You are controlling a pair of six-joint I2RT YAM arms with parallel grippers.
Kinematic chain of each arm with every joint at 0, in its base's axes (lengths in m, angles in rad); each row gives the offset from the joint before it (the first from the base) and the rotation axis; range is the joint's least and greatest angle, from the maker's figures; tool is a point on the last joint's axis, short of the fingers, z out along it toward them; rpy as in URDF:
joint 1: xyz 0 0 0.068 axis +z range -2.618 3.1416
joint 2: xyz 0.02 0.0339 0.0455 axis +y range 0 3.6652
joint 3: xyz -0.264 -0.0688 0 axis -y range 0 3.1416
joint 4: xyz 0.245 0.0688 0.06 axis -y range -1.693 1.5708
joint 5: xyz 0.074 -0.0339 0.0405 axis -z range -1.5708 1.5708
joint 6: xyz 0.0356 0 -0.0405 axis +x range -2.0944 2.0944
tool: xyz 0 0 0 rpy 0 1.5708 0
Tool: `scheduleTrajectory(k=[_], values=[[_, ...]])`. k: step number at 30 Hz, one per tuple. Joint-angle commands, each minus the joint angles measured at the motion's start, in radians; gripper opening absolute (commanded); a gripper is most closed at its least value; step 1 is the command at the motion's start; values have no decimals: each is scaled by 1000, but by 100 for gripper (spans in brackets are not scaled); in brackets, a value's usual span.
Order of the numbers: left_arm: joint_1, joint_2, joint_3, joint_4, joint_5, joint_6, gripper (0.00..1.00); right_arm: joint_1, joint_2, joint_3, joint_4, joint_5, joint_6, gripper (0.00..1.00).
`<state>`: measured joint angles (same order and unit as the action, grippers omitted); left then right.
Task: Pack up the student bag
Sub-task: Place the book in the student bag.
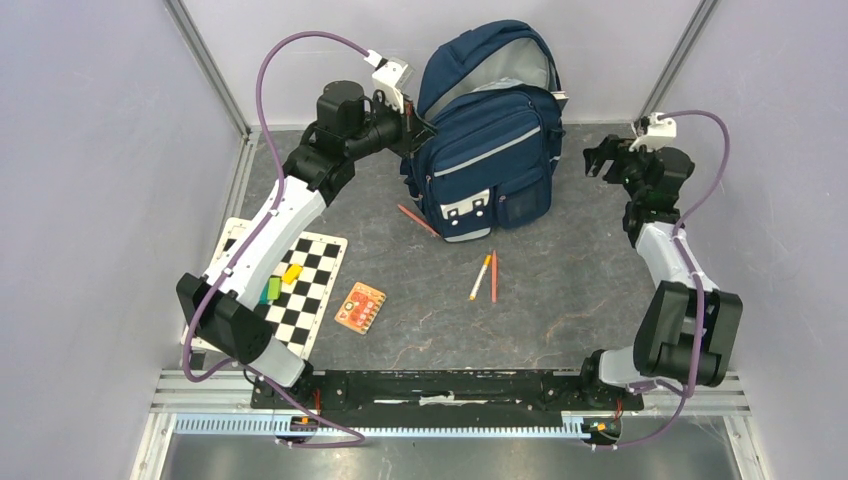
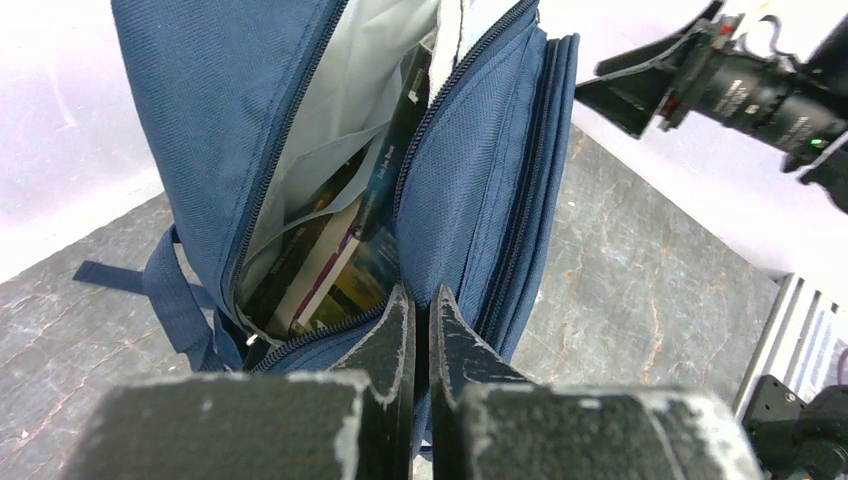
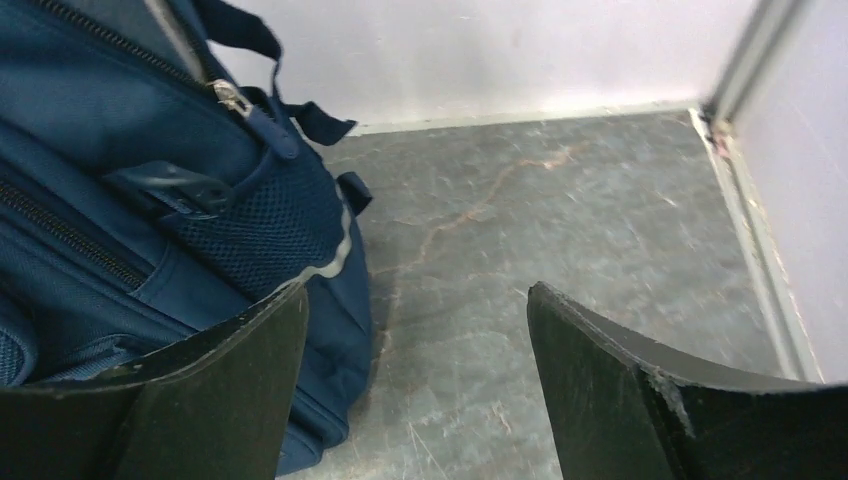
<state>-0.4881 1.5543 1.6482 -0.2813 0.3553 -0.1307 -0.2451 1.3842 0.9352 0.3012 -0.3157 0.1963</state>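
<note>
The student bag (image 1: 490, 140), navy blue with grey stripes, stands upright at the back of the table with its main compartment unzipped. Books (image 2: 330, 270) stand inside against the pale lining. My left gripper (image 1: 418, 128) is at the bag's left side. In the left wrist view it (image 2: 422, 300) is shut, pinching the blue fabric (image 2: 480, 180) at the zipper edge. My right gripper (image 1: 600, 160) hovers to the right of the bag, apart from it. Its jaws (image 3: 415, 300) stand open with nothing between them, and the bag's mesh side pocket (image 3: 270, 230) lies just to their left.
A red pencil (image 1: 418, 220) lies left of the bag's base. A pale pen (image 1: 480, 277) and an orange pencil (image 1: 493, 276) lie in front of it. An orange card (image 1: 360, 307) sits beside a checkerboard (image 1: 310, 300) that carries a yellow block (image 1: 292, 273) and a green block (image 1: 272, 290). Walls close in on both sides.
</note>
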Motion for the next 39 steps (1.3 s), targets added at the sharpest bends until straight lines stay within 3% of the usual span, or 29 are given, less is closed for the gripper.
scheduleTrajectory(k=[1,4,14,27,35,39], values=[[17,-37,-6,-49,60,43,2,24,73,-9,322,-183,-81,83],[19,-33,-6,-41,80,45,2,44,170,54,395,-259,-76,80],[26,-16,11,-41,106,41,2,104,353,203,478,-281,-183,71],[29,0,42,-50,117,46,2,104,441,327,356,-317,-339,58],[29,10,63,-83,132,73,2,102,553,491,207,-474,-350,59],[29,12,77,-104,134,84,2,100,571,513,205,-532,-348,51]])
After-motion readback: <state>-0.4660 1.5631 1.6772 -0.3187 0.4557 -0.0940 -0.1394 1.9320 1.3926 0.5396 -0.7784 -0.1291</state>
